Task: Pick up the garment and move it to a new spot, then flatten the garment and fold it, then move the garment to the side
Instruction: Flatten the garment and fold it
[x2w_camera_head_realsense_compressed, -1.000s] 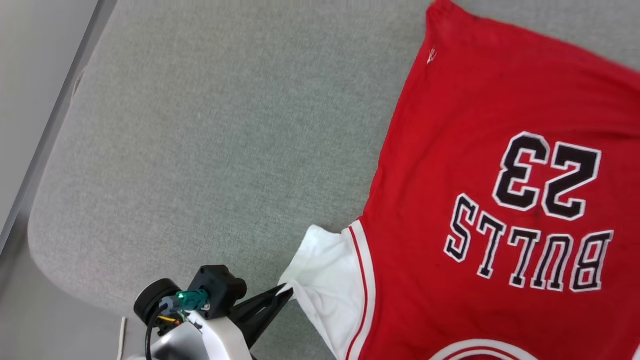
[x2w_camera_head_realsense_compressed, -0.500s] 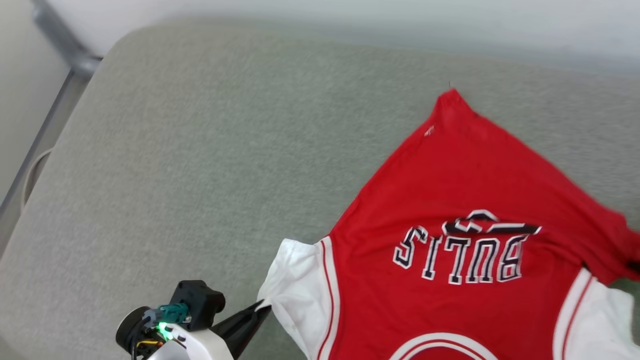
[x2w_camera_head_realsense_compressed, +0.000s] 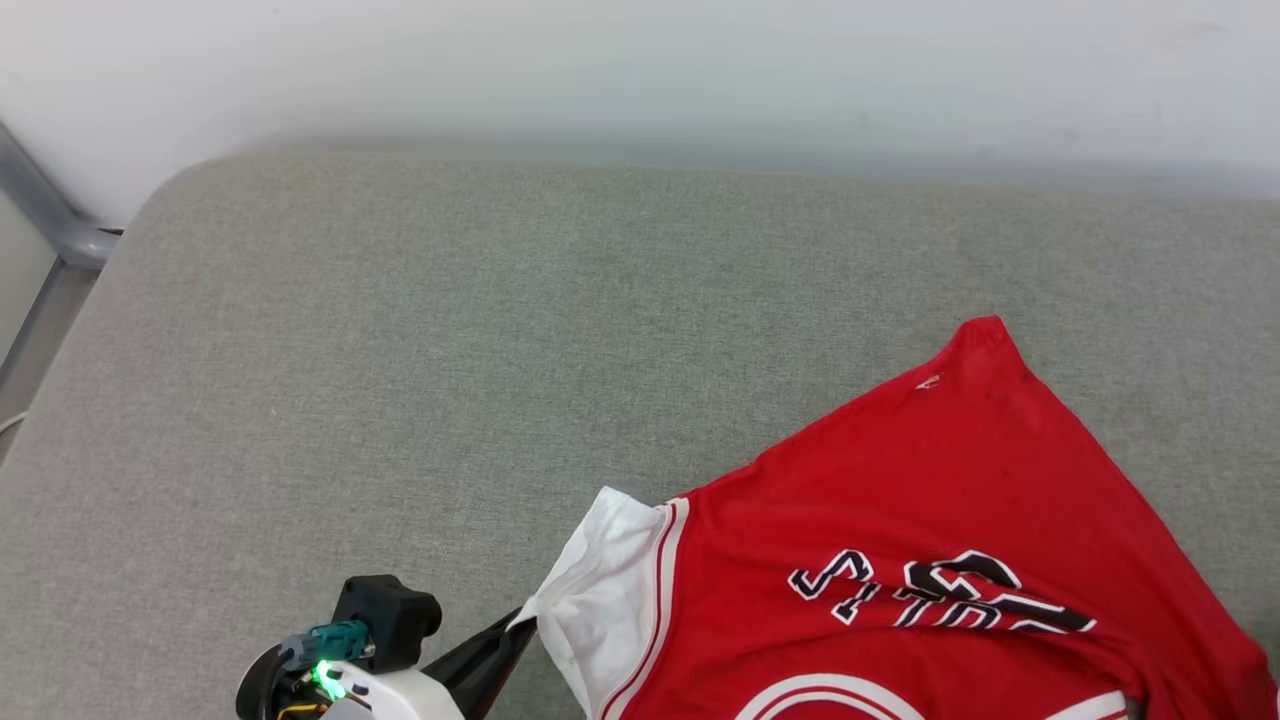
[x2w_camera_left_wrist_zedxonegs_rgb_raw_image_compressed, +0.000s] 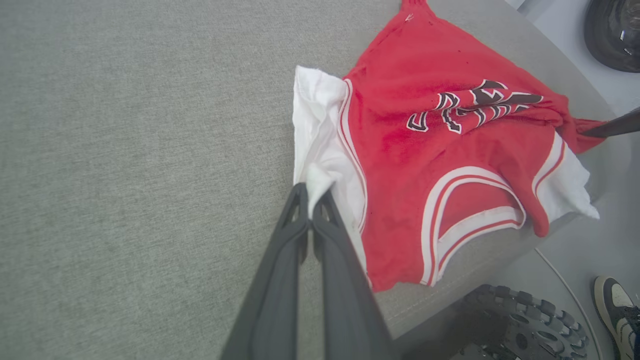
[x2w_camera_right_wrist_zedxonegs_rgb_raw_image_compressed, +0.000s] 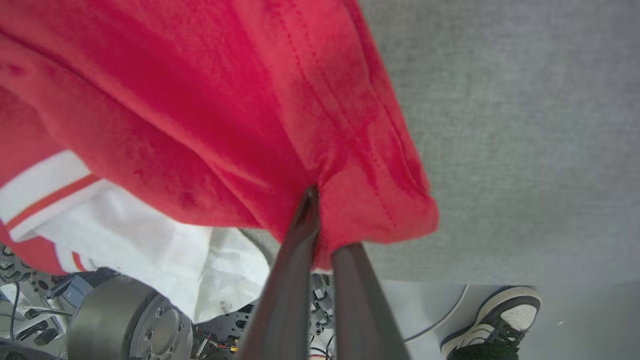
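Note:
The garment (x2w_camera_head_realsense_compressed: 950, 470), a red jersey with white sleeves and black lettering, lies bunched on the grey cushion (x2w_camera_head_realsense_compressed: 400, 350) at the lower right of the head view. My left gripper (x2w_camera_head_realsense_compressed: 525, 622) is shut on the edge of its white sleeve (x2w_camera_head_realsense_compressed: 600, 570). The left wrist view shows the same pinch, with my left gripper (x2w_camera_left_wrist_zedxonegs_rgb_raw_image_compressed: 314, 192) on the sleeve and the garment (x2w_camera_left_wrist_zedxonegs_rgb_raw_image_compressed: 415, 150) crumpled across the lettering. In the right wrist view my right gripper (x2w_camera_right_wrist_zedxonegs_rgb_raw_image_compressed: 322, 220) is shut on a fold of the garment's red fabric (x2w_camera_right_wrist_zedxonegs_rgb_raw_image_compressed: 200, 100) near the cushion's edge.
A pale wall (x2w_camera_head_realsense_compressed: 640, 70) runs behind the cushion, and a grey metal frame (x2w_camera_head_realsense_compressed: 50, 230) stands at the far left. Beyond the cushion's near edge are the robot's base wheel (x2w_camera_left_wrist_zedxonegs_rgb_raw_image_compressed: 525, 325), a cable and a person's shoe (x2w_camera_right_wrist_zedxonegs_rgb_raw_image_compressed: 495, 320).
The head camera has tilted up, bringing the wall into view. The garment has gone from spread flat to bunched, its number and lettering folding together. Both grippers keep their hold.

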